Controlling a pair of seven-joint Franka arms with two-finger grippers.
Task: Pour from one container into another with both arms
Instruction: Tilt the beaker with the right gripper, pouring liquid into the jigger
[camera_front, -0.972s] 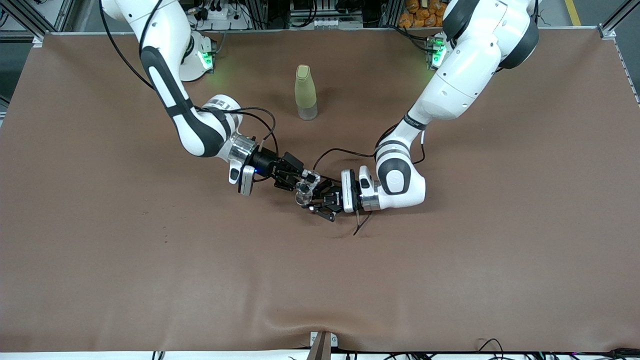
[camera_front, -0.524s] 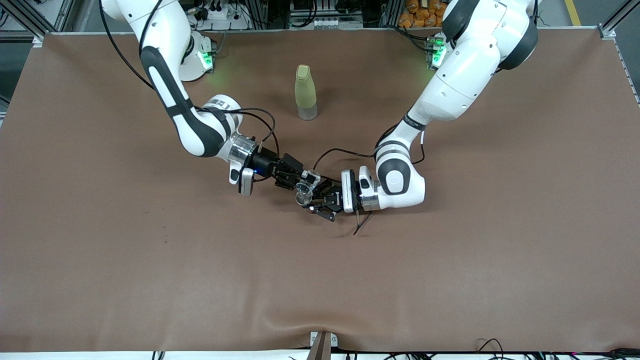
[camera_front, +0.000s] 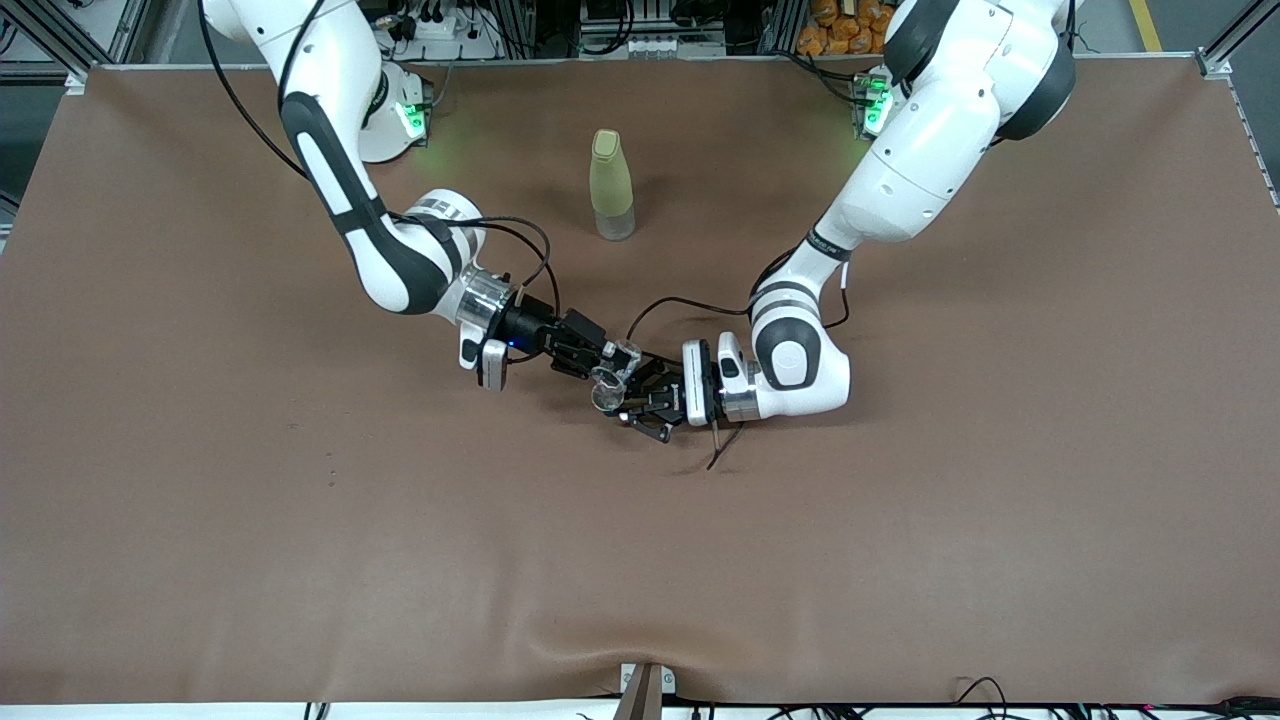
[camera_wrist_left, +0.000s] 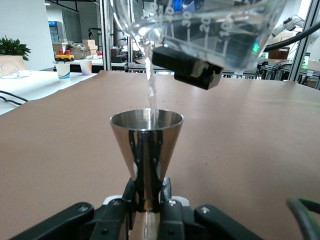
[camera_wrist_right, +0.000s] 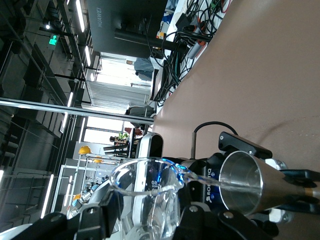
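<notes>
In the middle of the table my right gripper is shut on the tiny clear glass cup. The cup is tipped over the silvery metal measuring cup. My left gripper is shut on that metal cup's narrow waist and holds it upright just above the table. In the left wrist view the glass cup hangs over the rim, and a thin stream of water falls from its lip into the metal cup. The right wrist view shows the glass cup between my fingers, with the stream reaching the metal cup.
A tall yellow-green bottle stands upright, farther from the front camera than both grippers. A loose black cable end hangs under the left wrist. Brown cloth covers the table, with a fold at its front edge.
My right gripper has turned slightly, tipping the glass cup a little more over the metal cup. The left arm has stayed still.
</notes>
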